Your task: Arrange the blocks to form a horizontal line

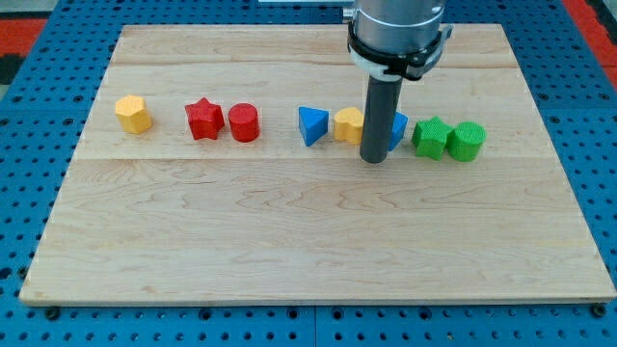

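Our rod has no jaws; my tip rests nearest us, covering part of a yellow block and blue block. Beyond runs a row of eight blocks on the wooden board: two yellow, two red, two blue, two green.

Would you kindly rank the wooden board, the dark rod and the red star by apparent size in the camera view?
1. wooden board, by far the largest.
2. dark rod, ending at my tip between the yellow and blue blocks.
3. red star, the smallest.
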Tool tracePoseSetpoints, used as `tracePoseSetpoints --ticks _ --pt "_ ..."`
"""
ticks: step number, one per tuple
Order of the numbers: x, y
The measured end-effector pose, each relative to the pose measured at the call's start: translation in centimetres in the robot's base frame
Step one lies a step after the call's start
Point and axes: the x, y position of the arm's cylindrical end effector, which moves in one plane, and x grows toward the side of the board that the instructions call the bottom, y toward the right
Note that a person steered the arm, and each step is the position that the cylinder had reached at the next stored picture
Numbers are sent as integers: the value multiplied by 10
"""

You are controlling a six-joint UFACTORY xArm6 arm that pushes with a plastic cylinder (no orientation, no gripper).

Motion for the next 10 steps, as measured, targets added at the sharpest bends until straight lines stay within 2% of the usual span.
tracePoseSetpoints --ticks 1,4,6,7,8,9,10 --pt "0 0" --pt "14 80" --pt "7 105" --pt "-3 109" --pt "6 103" --pt "16 69" --pt "10 63"
